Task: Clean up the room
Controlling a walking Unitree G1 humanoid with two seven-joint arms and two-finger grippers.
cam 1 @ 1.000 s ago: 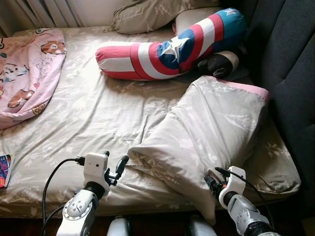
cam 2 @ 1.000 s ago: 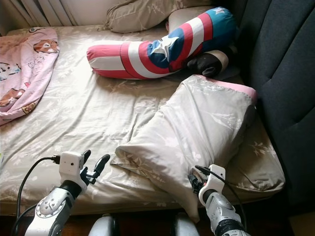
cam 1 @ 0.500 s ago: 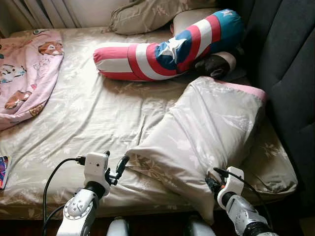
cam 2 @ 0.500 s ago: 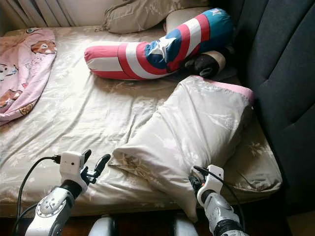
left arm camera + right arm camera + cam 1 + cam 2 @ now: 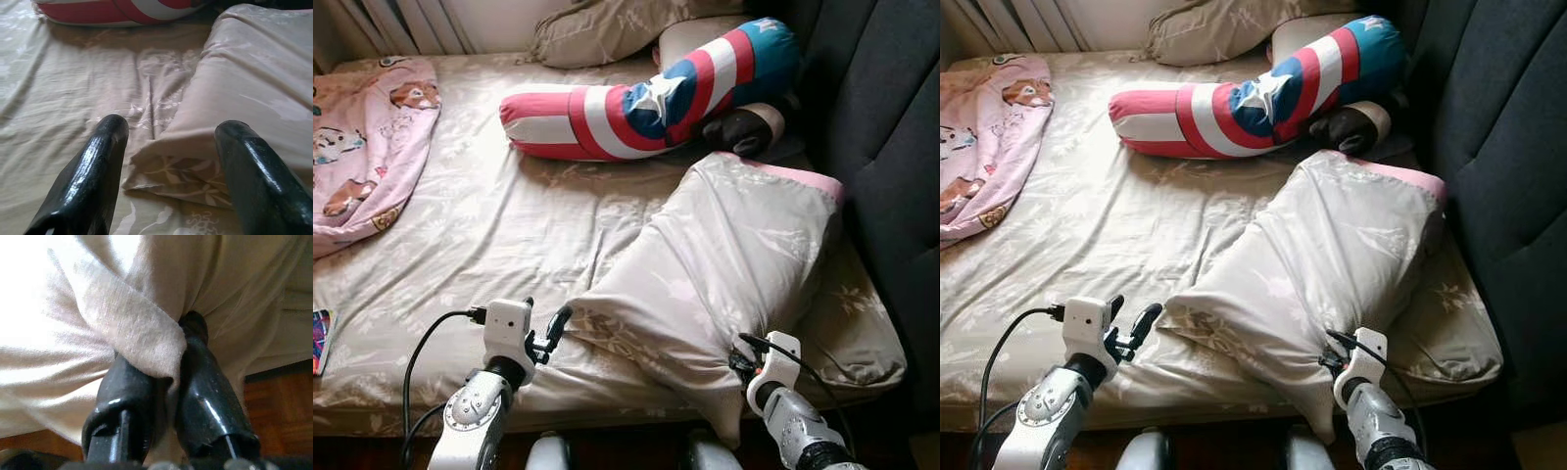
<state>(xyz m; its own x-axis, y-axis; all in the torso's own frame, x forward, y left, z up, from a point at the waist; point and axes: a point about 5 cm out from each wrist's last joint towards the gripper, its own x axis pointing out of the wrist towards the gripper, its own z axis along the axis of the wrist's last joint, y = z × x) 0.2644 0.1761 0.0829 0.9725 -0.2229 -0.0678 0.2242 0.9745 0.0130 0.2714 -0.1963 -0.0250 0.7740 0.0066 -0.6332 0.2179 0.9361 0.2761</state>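
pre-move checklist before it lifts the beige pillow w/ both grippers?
1. Right gripper shut on a fold of the beige pillow: ok.
2. Left gripper open, fingers not yet either side of the pillow's near corner: not ok.
3. Left grip on the pillow: not ok, not yet closed.
4. Striped bolster lies apart from the pillow: ok.
5. How deep the right fingers bite into the fabric: cannot tell.

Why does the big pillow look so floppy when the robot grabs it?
The pillow is probably soft: the right gripper pinches just a fold of its cover. It creases and sags, so it would likely droop if lifted. The open left gripper could steady its other corner.
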